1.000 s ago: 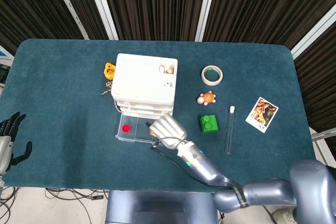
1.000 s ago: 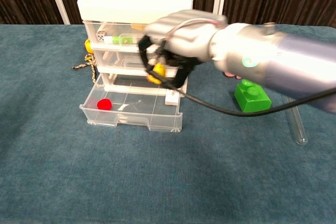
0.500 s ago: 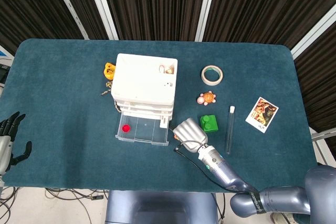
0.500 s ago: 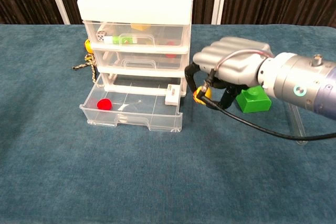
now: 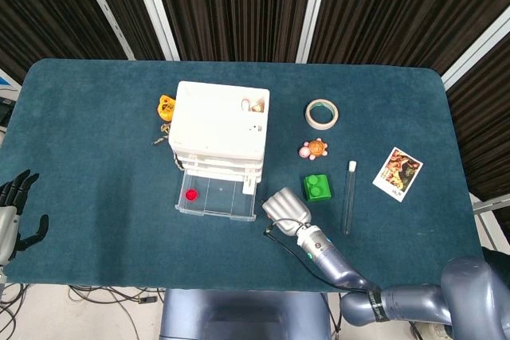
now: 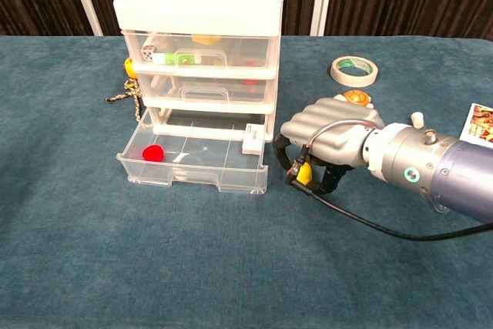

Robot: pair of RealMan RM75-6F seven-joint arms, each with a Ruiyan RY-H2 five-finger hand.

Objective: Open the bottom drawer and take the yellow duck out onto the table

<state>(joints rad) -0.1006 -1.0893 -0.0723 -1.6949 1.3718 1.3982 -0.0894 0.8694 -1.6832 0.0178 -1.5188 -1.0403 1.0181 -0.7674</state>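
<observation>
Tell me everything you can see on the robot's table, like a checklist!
Surface: blue table, carpet-like cover.
Job's things: bottom drawer pulled open, red piece and white block inside; yellow duck outside it, in the right hand.
Clutter: tape roll, orange turtle toy, green brick, test tube, photo card, orange toy with cord beside the drawer unit.
Hands: right hand holds the duck just right of the drawer; left hand over the table's left side, fingers apart.
Cables: black cable looping from the right hand.
Surroundings: dark slatted wall.
</observation>
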